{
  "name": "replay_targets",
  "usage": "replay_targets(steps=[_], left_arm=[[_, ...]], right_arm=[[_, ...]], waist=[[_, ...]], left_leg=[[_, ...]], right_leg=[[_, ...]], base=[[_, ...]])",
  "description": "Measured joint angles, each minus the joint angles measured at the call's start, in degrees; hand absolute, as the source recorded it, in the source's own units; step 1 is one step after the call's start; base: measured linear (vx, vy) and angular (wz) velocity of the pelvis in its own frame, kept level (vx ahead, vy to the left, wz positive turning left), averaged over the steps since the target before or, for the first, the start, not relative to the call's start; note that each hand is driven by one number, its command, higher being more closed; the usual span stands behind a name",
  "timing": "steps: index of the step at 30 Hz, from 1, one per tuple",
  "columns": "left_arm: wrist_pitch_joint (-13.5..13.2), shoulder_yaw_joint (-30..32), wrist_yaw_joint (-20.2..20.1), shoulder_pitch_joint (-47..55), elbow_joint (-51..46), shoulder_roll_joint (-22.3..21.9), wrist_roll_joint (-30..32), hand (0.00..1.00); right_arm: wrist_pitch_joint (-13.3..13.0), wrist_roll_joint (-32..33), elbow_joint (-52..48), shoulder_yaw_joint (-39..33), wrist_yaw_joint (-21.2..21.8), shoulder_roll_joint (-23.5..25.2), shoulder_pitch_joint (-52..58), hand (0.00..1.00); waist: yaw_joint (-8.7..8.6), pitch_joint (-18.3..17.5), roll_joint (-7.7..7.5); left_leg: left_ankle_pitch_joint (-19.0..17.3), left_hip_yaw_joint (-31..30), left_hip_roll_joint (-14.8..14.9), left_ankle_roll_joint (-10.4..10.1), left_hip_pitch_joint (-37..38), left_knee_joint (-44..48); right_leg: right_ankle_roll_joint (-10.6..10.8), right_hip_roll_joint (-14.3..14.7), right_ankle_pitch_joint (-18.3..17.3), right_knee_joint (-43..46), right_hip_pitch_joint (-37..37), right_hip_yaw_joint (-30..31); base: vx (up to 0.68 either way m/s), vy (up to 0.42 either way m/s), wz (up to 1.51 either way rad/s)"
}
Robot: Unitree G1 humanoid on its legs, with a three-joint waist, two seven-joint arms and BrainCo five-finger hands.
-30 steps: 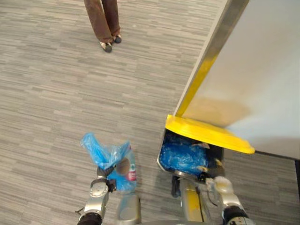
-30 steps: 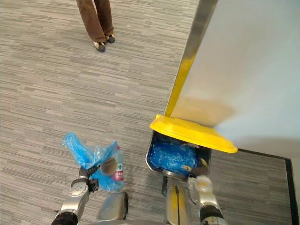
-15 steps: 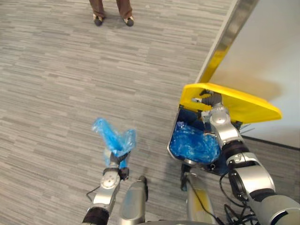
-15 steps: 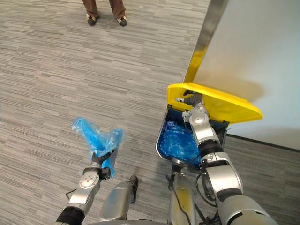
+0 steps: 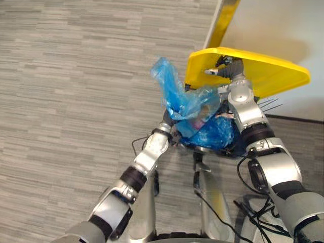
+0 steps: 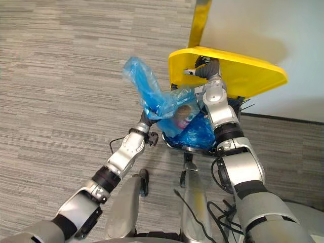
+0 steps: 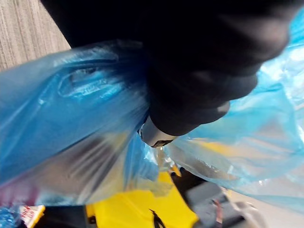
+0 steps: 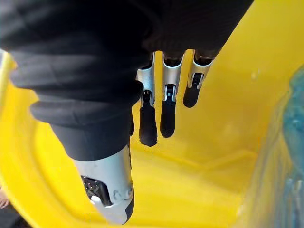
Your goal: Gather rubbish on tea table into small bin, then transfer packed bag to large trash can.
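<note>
My left hand [image 5: 169, 130] is shut on the neck of the packed blue bag [image 5: 185, 104]. It holds the bag up at the rim of the large trash can [image 5: 215, 135], which has a blue liner inside. A bottle with a pink label [image 6: 183, 117] shows through the bag. In the left wrist view the blue plastic [image 7: 61, 123] wraps round the hand. My right hand [image 5: 229, 68] is raised under the yellow lid [image 5: 268, 71]. Its straight fingers [image 8: 166, 104] press against the lid's underside [image 8: 237, 95], and the lid stands tipped up.
A white wall panel [image 5: 273, 20] with a yellow and metal edge strip [image 5: 225, 20] rises right behind the can. Grey striped carpet [image 5: 76, 101] spreads to the left and front. A darker floor area [image 6: 298, 152] lies right of the can.
My left hand has swung the bag up and rightward from beside the can to its opening. The right hand stays under the raised lid. The camera shifted; the person's legs left the view.
</note>
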Motion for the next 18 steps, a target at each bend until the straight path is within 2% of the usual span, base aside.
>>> replay_targets(steps=[3,4,7,10,13,18], left_arm=[[0.8,0.4,0.0,-4.4,7.8,-0.2,1.1,1.00],[1.2,0.4,-0.1,-5.7,9.5,-0.3,1.5,0.00],[1.7,0.5,-0.3,-10.0,16.4,-1.5,2.8,0.00],[3.2,1.1,-0.6,-12.3,21.0,-4.6,3.1,0.00],[4.4,4.3,-2.2,-12.1,21.5,-7.7,3.2,0.00],[4.7,5.8,-3.4,-11.5,19.9,-9.9,4.5,0.00]], right_arm=[[-0.1,0.0,-1.4,0.0,0.0,-1.2,-1.2,0.00],[-0.1,0.0,-1.4,0.0,-0.1,-1.4,-1.8,0.00],[-0.1,0.7,-1.4,0.0,-0.4,-1.3,-3.8,0.00],[0.1,1.6,-2.7,0.0,-1.1,-0.2,-4.0,0.00],[0.6,1.7,-9.5,0.0,-1.5,3.6,-3.7,0.00],[0.8,1.7,-13.5,0.1,-1.6,6.6,-2.5,0.00]], waist=[[-0.76,1.7,-0.05],[-1.05,2.4,-0.08],[-1.37,3.6,-0.20],[-1.47,4.3,-0.34],[-1.46,4.4,-0.42],[-1.48,4.4,-0.44]], left_leg=[[-0.1,0.2,0.1,0.0,-2.1,0.9],[-0.2,0.2,0.2,0.0,-2.8,1.2],[-0.8,0.7,1.0,-0.2,-7.4,3.5],[-2.2,1.1,2.7,-0.5,-11.1,6.1],[-3.9,3.2,4.7,-0.7,-13.3,8.1],[-4.8,4.5,6.0,-0.9,-13.2,8.5]], right_leg=[[0.0,0.1,0.0,1.0,-2.3,0.5],[0.0,0.2,0.0,1.2,-3.0,0.5],[-0.1,1.1,0.6,1.8,-7.4,1.2],[-0.1,2.4,0.5,3.6,-11.1,1.5],[-0.3,4.0,0.4,4.8,-14.4,3.3],[-0.7,5.0,0.1,5.2,-15.0,4.0]], base=[[-0.01,-0.025,-0.07],[-0.03,-0.027,-0.05],[-0.01,-0.025,-0.18],[0.04,-0.028,-0.24],[0.09,-0.026,-0.40],[0.06,-0.022,-0.18]])
